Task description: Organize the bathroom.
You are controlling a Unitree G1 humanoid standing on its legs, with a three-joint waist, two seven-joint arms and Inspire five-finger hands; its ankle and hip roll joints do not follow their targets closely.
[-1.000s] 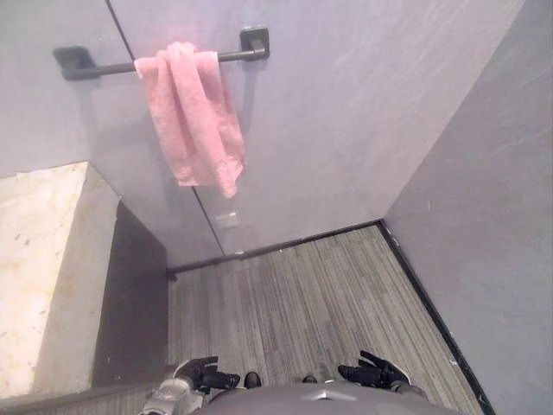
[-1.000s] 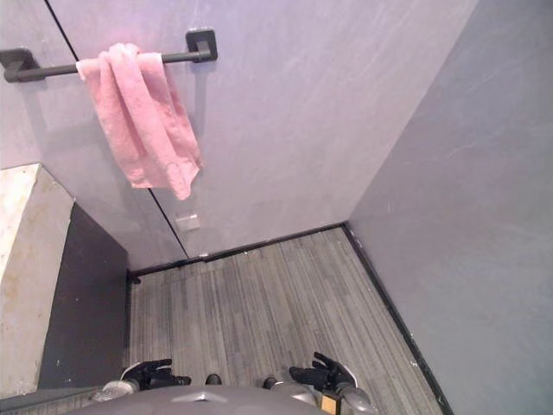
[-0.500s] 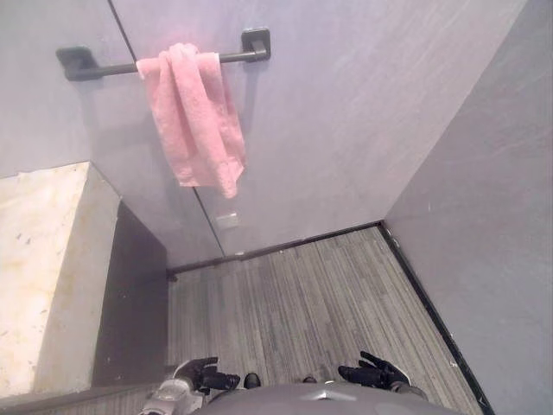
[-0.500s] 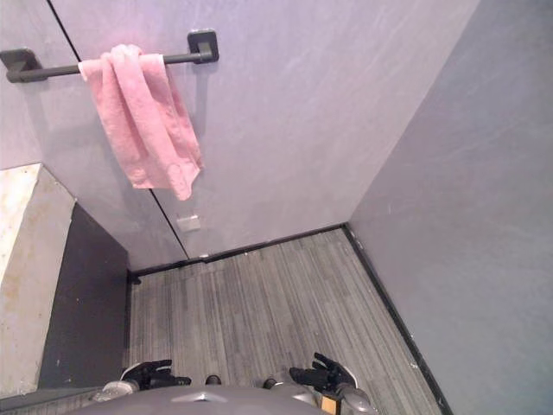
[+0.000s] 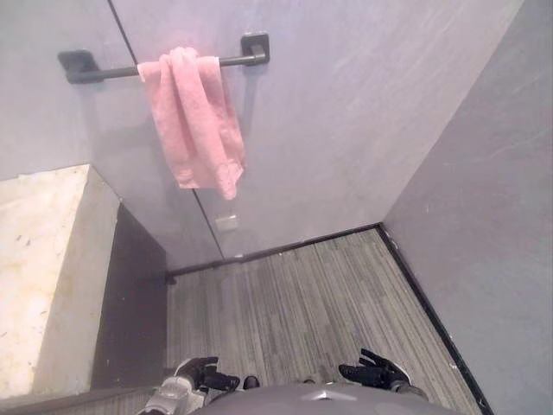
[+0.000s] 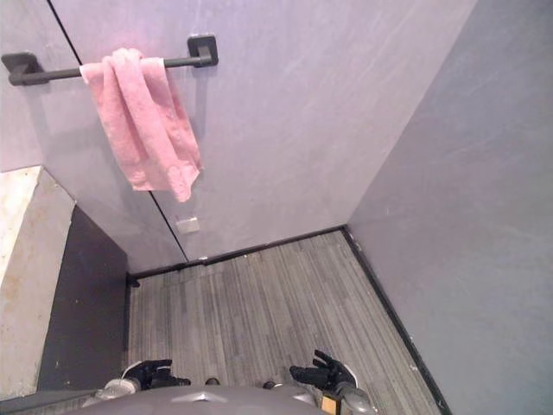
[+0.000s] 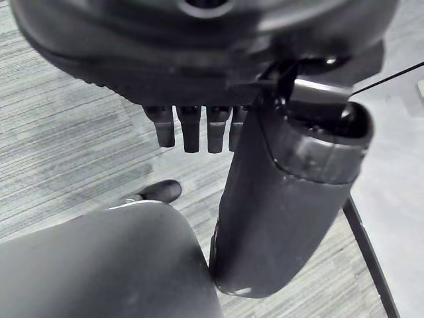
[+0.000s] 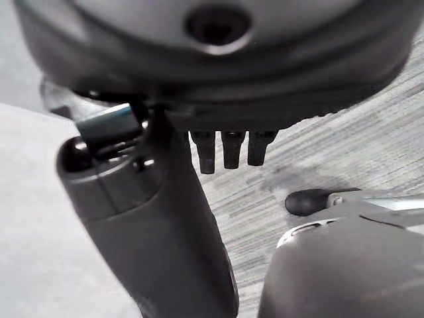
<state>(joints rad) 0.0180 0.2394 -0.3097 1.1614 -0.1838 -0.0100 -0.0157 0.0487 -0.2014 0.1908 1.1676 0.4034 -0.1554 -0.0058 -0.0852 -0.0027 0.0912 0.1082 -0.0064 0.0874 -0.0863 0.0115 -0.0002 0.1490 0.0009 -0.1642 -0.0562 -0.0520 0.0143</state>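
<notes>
A pink towel hangs on the rail; left hand and right hand hang slack-fingered, holding nothing.

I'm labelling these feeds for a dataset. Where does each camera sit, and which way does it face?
Left eye view: head, facing down at pink cloth towel on dark metal rail; left hand low.
Right eye view: head, same scene shifted; right hand low.
Left wrist view: along relaxed left hand toward grey striped floor.
Right wrist view: along relaxed right hand toward that floor.
Both eyes share the towel.
</notes>
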